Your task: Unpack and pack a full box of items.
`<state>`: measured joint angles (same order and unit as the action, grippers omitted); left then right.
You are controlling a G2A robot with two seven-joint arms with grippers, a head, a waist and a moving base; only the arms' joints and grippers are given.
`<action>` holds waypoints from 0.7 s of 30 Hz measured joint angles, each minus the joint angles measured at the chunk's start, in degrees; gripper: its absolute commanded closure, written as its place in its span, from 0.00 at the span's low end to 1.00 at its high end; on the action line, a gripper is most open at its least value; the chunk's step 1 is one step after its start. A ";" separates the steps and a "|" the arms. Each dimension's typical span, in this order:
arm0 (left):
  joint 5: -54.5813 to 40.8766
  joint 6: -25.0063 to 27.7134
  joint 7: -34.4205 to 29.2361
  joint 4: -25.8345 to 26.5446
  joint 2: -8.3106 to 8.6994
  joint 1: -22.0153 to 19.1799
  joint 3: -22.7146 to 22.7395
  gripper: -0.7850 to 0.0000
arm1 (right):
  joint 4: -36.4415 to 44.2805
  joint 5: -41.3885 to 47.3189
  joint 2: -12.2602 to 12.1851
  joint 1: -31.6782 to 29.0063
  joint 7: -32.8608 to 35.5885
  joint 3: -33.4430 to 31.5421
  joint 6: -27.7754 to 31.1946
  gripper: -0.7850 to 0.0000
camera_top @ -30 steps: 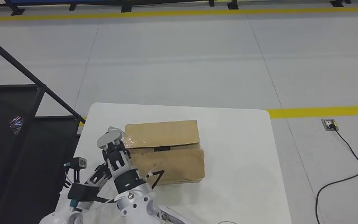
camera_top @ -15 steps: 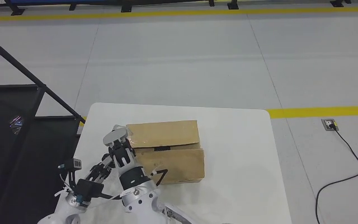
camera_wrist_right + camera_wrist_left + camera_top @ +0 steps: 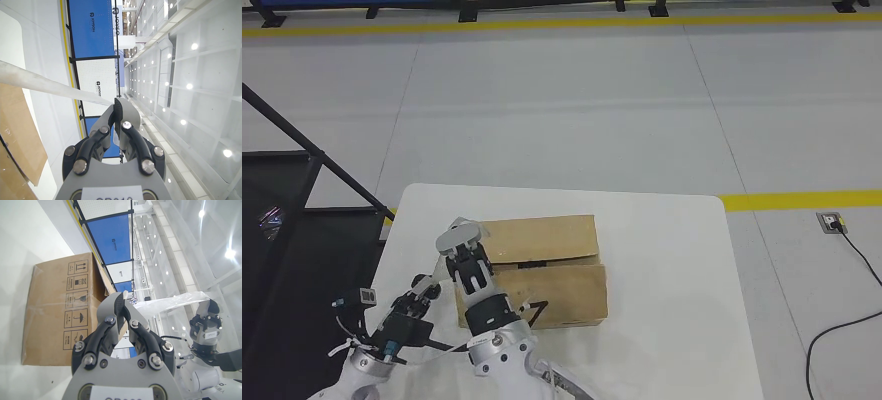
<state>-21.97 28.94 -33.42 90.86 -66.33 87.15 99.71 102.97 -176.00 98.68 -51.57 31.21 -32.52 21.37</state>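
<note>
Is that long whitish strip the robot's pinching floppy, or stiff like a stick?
Probably floppy: the strip looks thin, see-through and crinkly. It is likely very light, since the right gripper pinches only its end. It might be sticky, if it is tape off the cardboard box.

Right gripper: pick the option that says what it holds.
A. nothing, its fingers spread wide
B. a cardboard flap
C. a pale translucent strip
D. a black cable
C: in the right wrist view the right gripper is shut on the end of a pale translucent strip, which stretches away from its fingertips, with the cardboard box close by.
</note>
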 measured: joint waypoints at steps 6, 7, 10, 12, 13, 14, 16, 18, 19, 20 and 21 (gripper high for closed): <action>-1.59 1.05 0.99 1.60 -0.01 1.09 1.05 1.00 | -0.42 0.00 -0.15 0.70 0.21 0.21 -0.34 1.00; -1.69 1.13 1.14 1.82 -0.02 1.22 1.15 1.00 | -0.61 0.00 -0.17 0.84 0.29 0.10 -0.10 1.00; -1.16 0.91 2.19 2.38 -0.05 1.27 1.21 1.00 | -2.07 0.00 -0.34 2.30 2.74 -0.05 1.69 1.00; 0.69 0.39 4.12 2.52 -0.13 0.83 0.87 1.00 | -3.01 0.00 -0.46 2.62 4.19 -0.43 2.31 1.00; 1.58 0.11 5.06 2.58 -0.19 0.60 0.56 1.00 | -3.26 0.00 -0.51 2.41 4.56 -0.83 2.34 1.00; 2.43 -0.13 6.01 2.60 -0.25 0.39 0.24 1.00 | -3.43 0.00 -0.56 2.03 4.76 -1.32 2.28 1.00; 4.26 -0.44 8.08 2.68 -0.41 0.08 -0.57 1.00 | -3.52 0.00 -0.75 0.73 4.66 -2.76 1.84 1.00; 5.26 -0.53 9.24 2.74 -0.53 0.03 -1.31 1.00 | -3.33 0.00 -1.04 -0.75 4.15 -4.29 1.41 1.00; 5.47 -0.61 9.51 2.71 -0.57 0.04 -1.55 1.00 | -3.18 0.00 -1.17 -1.36 3.93 -4.84 1.24 1.00; 5.63 -0.74 9.77 2.66 -0.60 0.05 -1.74 1.00 | -3.03 0.00 -1.33 -1.93 3.75 -5.30 1.09 1.00; 5.76 -1.00 10.24 2.58 -0.66 0.07 -1.98 1.00 | -2.85 0.00 -1.57 -2.60 3.64 -5.77 0.88 1.00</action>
<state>-16.21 27.93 -23.18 93.44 -66.99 87.22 97.73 100.12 -176.00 97.12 -54.17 34.85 -38.29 22.25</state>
